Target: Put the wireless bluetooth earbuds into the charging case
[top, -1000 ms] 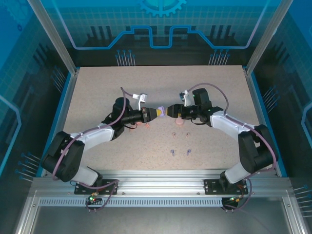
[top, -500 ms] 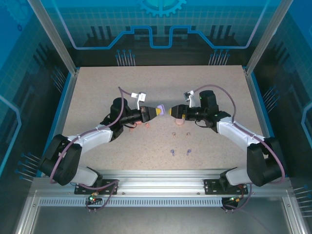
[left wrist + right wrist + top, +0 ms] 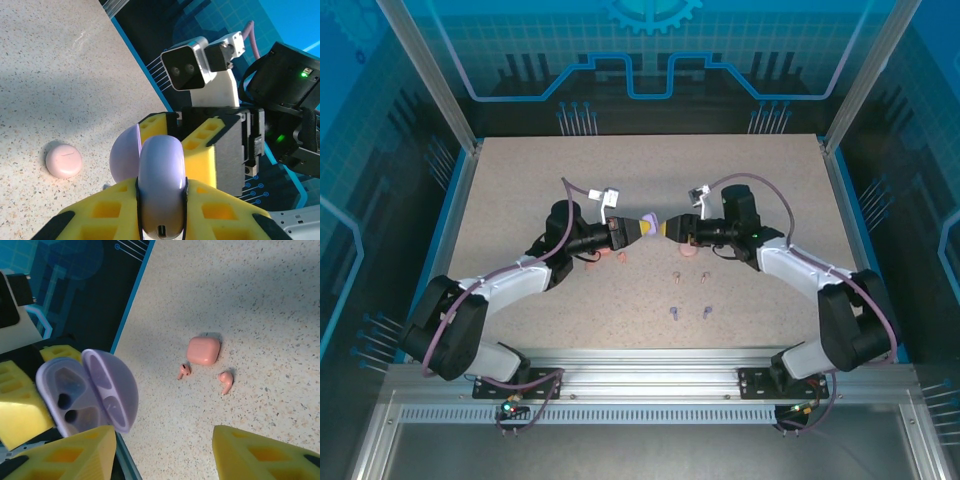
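My left gripper (image 3: 161,197) is shut on a purple charging case (image 3: 161,175), held above the table with its lid (image 3: 124,152) swung open. In the right wrist view the case (image 3: 75,390) shows two empty sockets. My right gripper (image 3: 165,452) faces it with jaws apart and nothing between them, its left finger (image 3: 70,455) just beside the lid. From above, the two grippers (image 3: 638,228) (image 3: 672,231) meet tip to tip at mid-table. Two purple earbuds (image 3: 674,312) (image 3: 707,312) and two pale pink earbuds (image 3: 677,273) (image 3: 705,277) lie on the table nearer the arms.
A coral case (image 3: 203,350) lies shut with two coral earbuds (image 3: 183,371) (image 3: 226,382) beside it. A pale pink case (image 3: 63,160) sits shut on the table below the grippers. The speckled table (image 3: 520,190) has blue rails at its sides.
The right gripper drew back to the right from the purple case, then came in close to it again. The left gripper has kept hold of the case with little movement.
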### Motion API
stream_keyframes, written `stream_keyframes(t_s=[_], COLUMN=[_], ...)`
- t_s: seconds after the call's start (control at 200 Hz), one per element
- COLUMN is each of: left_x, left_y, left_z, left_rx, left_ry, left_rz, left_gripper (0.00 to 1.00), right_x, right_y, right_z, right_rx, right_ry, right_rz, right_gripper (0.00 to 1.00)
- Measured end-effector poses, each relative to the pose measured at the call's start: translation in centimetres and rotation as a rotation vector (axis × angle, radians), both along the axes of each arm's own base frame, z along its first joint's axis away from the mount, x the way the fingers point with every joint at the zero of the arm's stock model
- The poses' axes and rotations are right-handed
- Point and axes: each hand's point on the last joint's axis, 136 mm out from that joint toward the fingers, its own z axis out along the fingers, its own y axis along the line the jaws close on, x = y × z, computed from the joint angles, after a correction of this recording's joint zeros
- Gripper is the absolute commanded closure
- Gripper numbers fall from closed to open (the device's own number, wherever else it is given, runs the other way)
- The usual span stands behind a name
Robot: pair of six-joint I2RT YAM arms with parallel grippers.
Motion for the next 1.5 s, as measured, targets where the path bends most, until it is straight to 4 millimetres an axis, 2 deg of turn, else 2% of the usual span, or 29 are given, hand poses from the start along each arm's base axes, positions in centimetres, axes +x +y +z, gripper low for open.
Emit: stream_keyframes(t_s=[0.16,0.38,0.51,0.89,0.985,1.386,1.496], left_x=[0.0,0.0,0.0,0.2,0.2,0.6,0.7], left_y=[0.0,0.0,0.0,0.0,0.1,0.2,0.2], left_z=[0.0,-0.1,0.0,-0.4,-0.4,-0.4,-0.2], left_rx=[0.001,0.001,-0.002,0.0,-0.003,-0.01,-0.014], left_ry=[0.001,0.001,-0.004,0.005,0.013,0.016,0.009], left_rz=[0.0,0.0,0.0,0.008,0.014,0.03,0.032], left_gripper=[1.0,1.0,1.0,1.0,1.0,1.0,1.0], right_x=[0.2,0.9,0.9,0.7,0.8,1.1,1.2], right_y=[0.4,1.3,1.5,2.0,2.1,2.1,2.1], right_z=[-0.5,0.7,0.9,1.1,0.9,1.0,1.1], right_rx=[0.001,0.019,0.02,0.035,0.03,0.014,0.008], right_ry=[0.014,-0.015,-0.019,-0.022,-0.021,-0.009,-0.007], right_rz=[0.006,0.018,0.023,0.05,0.052,0.046,0.043], right_gripper=[0.52,0.53,0.59,0.85,1.0,1.0,0.78])
